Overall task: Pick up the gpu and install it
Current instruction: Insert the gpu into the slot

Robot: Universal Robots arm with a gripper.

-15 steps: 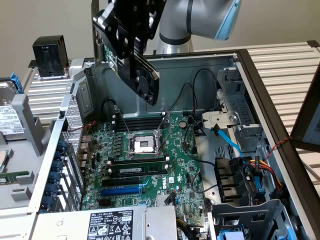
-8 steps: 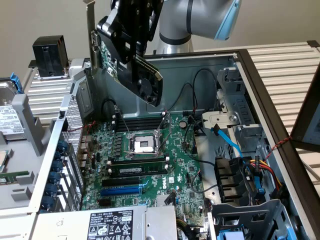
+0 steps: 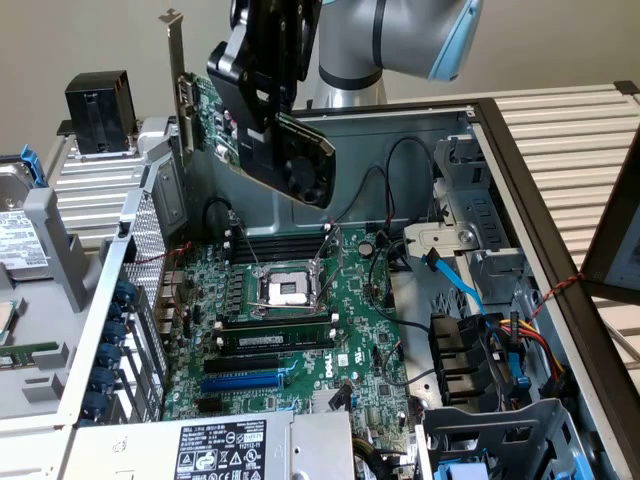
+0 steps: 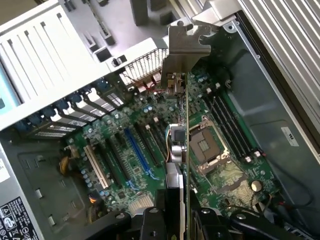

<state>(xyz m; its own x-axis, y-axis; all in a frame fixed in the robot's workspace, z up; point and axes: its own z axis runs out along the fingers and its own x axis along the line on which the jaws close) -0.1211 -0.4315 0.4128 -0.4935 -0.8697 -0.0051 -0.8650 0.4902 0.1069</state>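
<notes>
Pincer (image 3: 262, 95) is clenched on the gpu (image 3: 290, 150), grasping the card by its upper edge and holding it in the air above the open computer case (image 3: 420, 130). The card hangs tilted, its silver bracket (image 3: 177, 75) pointing upward near the case's far corner. Below lies the motherboard (image 3: 330, 330), with its blue slot (image 3: 245, 380) and CPU socket (image 3: 287, 290). The gpu is well apart from them.

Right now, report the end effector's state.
End effector: closed on the gpu, held in the air over the motherboard.
</notes>
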